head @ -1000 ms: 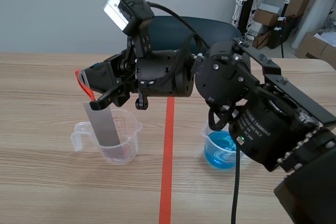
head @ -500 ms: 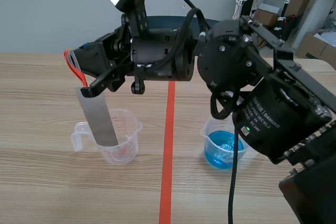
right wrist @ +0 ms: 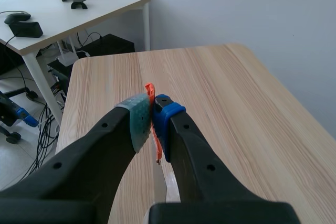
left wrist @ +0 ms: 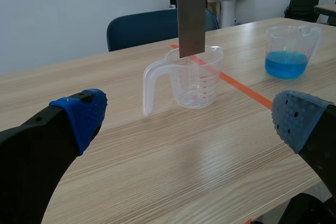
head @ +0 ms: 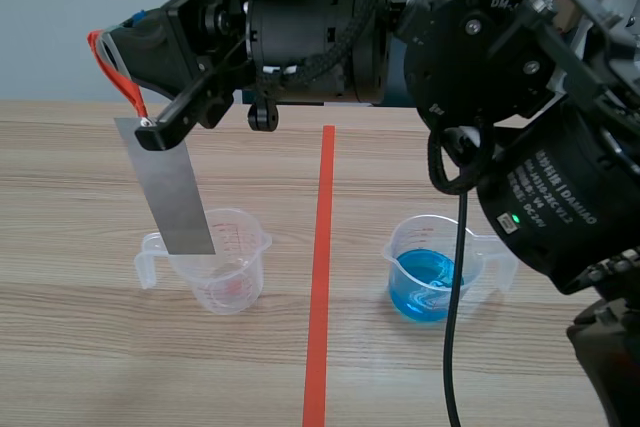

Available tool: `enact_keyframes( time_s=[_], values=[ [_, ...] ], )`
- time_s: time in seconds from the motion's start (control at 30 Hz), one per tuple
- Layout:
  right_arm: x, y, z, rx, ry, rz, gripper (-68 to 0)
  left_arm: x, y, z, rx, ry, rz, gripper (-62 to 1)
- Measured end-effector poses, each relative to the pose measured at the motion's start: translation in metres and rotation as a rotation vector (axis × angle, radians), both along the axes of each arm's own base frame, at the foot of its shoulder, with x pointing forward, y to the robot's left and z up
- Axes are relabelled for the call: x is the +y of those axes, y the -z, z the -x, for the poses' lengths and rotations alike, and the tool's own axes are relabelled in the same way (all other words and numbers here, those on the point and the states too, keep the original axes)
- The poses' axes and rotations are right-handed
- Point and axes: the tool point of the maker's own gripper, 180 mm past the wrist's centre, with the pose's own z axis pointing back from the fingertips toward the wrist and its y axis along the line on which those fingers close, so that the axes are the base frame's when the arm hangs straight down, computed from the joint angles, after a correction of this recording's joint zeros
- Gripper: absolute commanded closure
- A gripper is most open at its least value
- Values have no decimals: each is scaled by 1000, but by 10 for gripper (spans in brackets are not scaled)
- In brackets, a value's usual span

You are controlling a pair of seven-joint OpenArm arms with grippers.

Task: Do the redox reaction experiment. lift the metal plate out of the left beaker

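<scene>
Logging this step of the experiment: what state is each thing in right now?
Left beaker: upright, no coloured liquid.
Right beaker: upright, blue liquid inside.
Orange loop: pinched in the right gripper.
Metal plate: hanging from the orange loop, lower edge near the left beaker's rim.
Left gripper: open, empty.

Wood-grain counter with two beakers and a tape line

The pale wooden counter (head: 80, 347) carried two clear plastic beakers, both upright and standing well apart. An orange-red tape line (head: 318, 297) ran straight away from the robot between them, and neither beaker touched it. On the left of the line stood a measuring beaker (head: 215, 262) with a red printed scale on its wall, its handle turned away from the line and its spout toward it. On the right of the line stood a second beaker (head: 430, 272), its lower part holding blue liquid (head: 425, 287). The two stood at about the same depth on the counter.
</scene>
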Motion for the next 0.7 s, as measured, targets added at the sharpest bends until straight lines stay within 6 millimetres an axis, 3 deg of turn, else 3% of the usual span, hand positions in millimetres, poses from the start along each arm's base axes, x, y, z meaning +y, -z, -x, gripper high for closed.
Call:
enact_keyframes(
  time_s=[0.37,0.7],
  values=[
    [-3,-6,-11,2,48,-4,-2,0,0,0,0,0,0,-623],
    [-7,-37,-8,-69,79,-43,-2,0,0,0,0,0,0,-623]
  ],
)
